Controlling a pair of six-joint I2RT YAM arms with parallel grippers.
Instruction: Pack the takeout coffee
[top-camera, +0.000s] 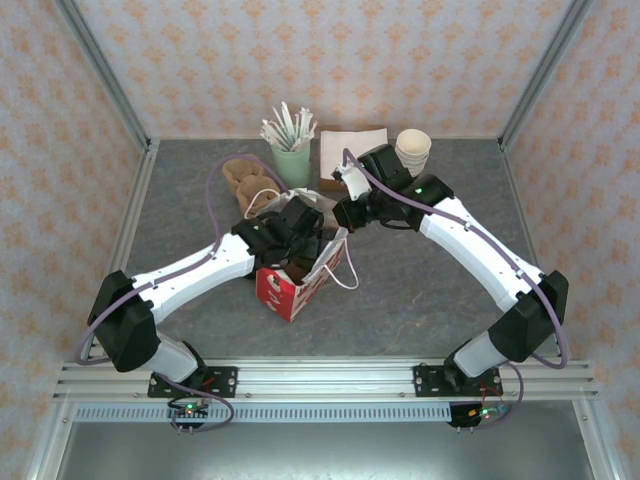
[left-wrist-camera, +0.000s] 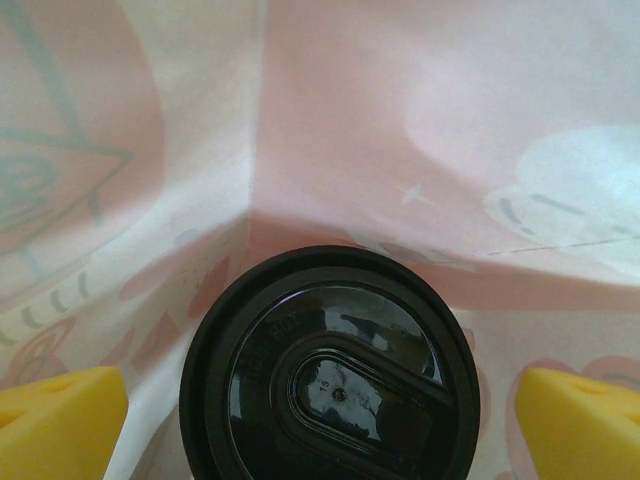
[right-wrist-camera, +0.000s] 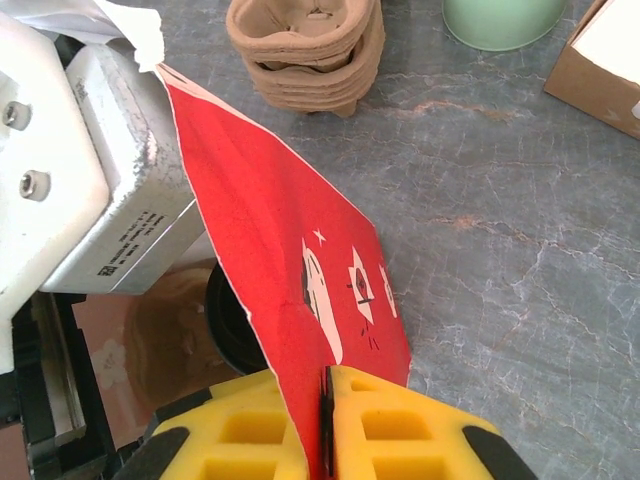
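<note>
Top view: the red paper bag stands open near the middle of the grey stone-pattern table, its white cord handles hanging to the right.

Left wrist view: the left gripper is down inside the bag. We see the takeout coffee standing upright on the bag floor against the pale pink inner walls, black lid on. The yellow fingertips sit wide apart, one on each side of the cup, with clear gaps, so nothing is gripped.

Right wrist view: the right gripper has its yellow pads pressed together on the bag's right wall, pinching the red paper near the top edge. The left arm's white wrist housing sits just inside the bag mouth.

Far side of the table, left to right:
- a stack of brown pulp cup carriers
- a pale green cup of white sticks
- a cardboard box of white napkins
- a stack of lidless cream cups

All four stand apart from the bag.
</note>
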